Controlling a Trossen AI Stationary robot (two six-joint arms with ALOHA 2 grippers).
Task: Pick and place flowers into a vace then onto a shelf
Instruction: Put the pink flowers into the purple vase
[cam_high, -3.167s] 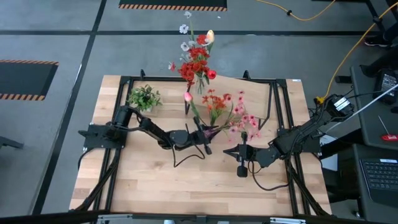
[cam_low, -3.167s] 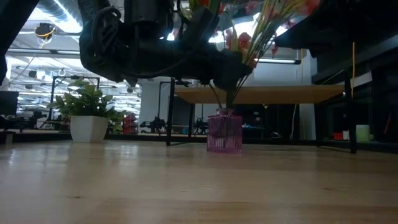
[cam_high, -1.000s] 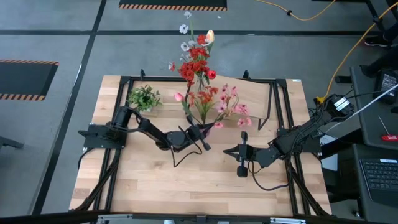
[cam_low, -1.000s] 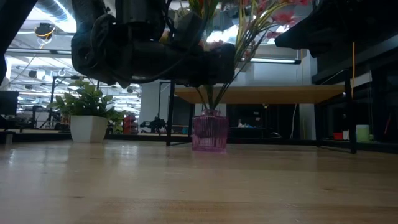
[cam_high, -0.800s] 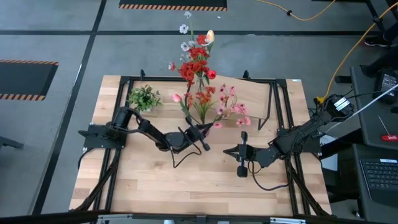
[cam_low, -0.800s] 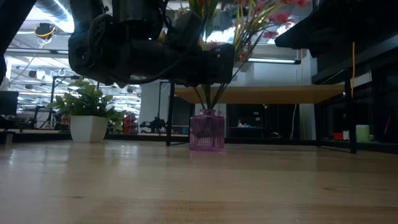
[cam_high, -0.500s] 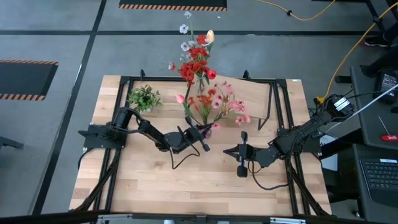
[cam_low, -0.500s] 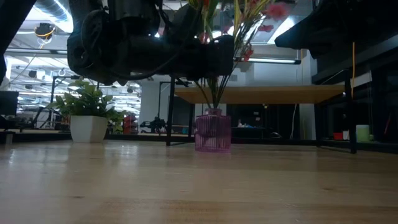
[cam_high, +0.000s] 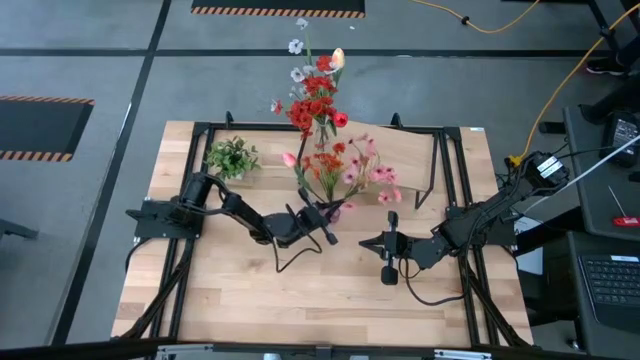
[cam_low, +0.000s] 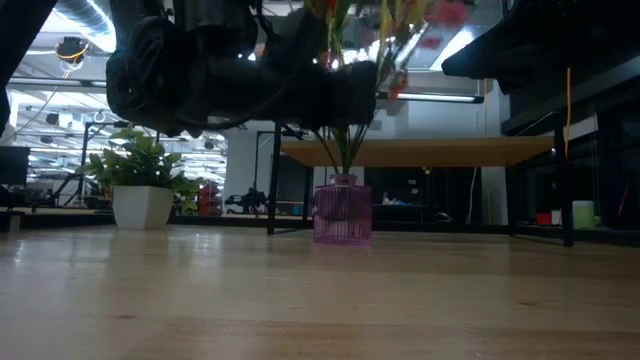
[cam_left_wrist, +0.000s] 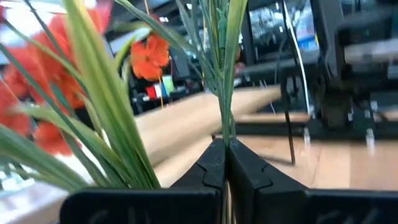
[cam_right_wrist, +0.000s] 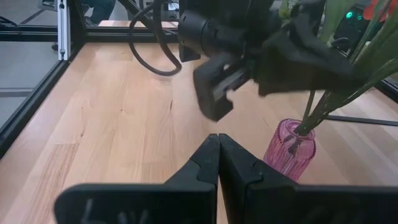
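Observation:
The flowers (cam_high: 335, 170) are a bunch of thin green stalks with red, orange and pink blooms. Their lower ends stand in a small pink ribbed vase (cam_low: 342, 212) (cam_right_wrist: 290, 149), which rests by its base on the tabletop. My left gripper (cam_high: 322, 212) (cam_left_wrist: 224, 144) is just above the vase mouth, shut on one of the stalks. My right gripper (cam_high: 388, 268) (cam_right_wrist: 217, 140) is shut on nothing and waits over the table, to the right of the vase. The shelf (cam_high: 405, 150) (cam_low: 420, 152) stands behind the vase, toward the table's far edge. My left gripper pinches one of the green stalks (cam_left_wrist: 225, 121) between its two fingers, a little above the vase mouth. The fingers reach in about level from the table's left and lie across the stalks. The stalks stand nearly upright, blooms above the fingers and lower ends in the vase.
A small potted green tuft (cam_high: 232, 157) (cam_low: 140, 185) stands near the far left corner. A second, taller bouquet of red and white blooms (cam_high: 315, 95) rises at the far edge. A black cable (cam_high: 300, 255) loops on the wood below the left gripper. A black frame borders the tabletop.
My left gripper, now shut on one of the stalks, has drifted slightly toward the table's left. The bunch, which leaned right, has swung more upright. The blooms have moved left, and the vase has shifted a little on the table.

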